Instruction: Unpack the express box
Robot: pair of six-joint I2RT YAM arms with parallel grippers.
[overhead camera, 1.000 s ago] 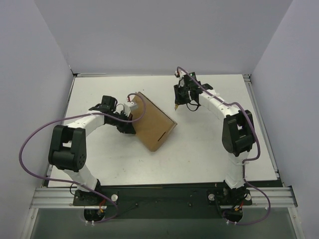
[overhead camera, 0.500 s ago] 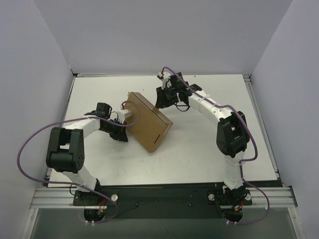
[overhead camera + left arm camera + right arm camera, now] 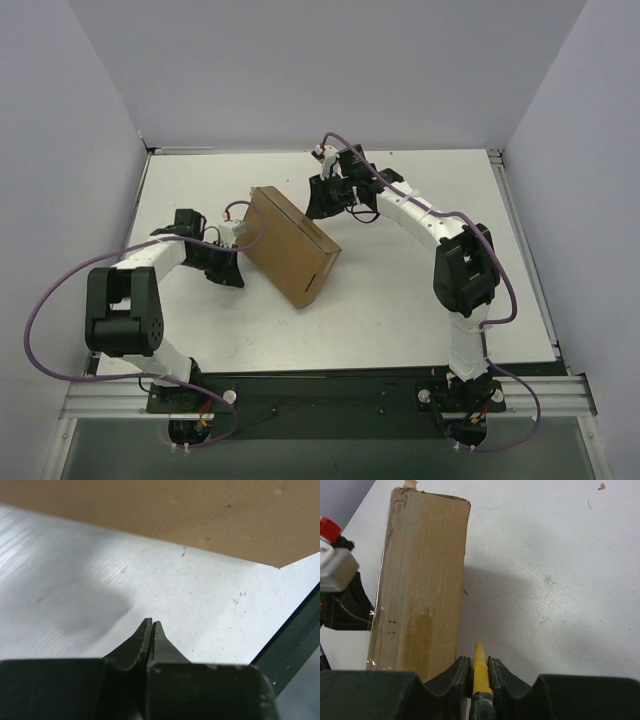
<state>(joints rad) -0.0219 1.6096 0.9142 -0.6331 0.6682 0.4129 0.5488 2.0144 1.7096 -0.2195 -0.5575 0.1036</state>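
Note:
The express box (image 3: 290, 245) is a flat brown cardboard mailer lying slantwise in the middle of the white table; it also shows in the right wrist view (image 3: 420, 580) and along the top of the left wrist view (image 3: 200, 515). My left gripper (image 3: 232, 262) is shut and empty, just left of the box's near-left side, a little off it (image 3: 151, 625). My right gripper (image 3: 318, 207) is shut on the small yellow utility knife (image 3: 479, 672), whose tip points forward beside the box's far right edge.
The white table (image 3: 420, 290) is bounded by grey walls at the back and both sides. A dark table edge (image 3: 295, 640) shows at the right of the left wrist view. The left arm's white wrist part (image 3: 335, 565) shows beyond the box.
The right arm swung left to the box's far edge with the knife. The left arm drew back to the left and the box tipped up more steeply, shifting slightly left.

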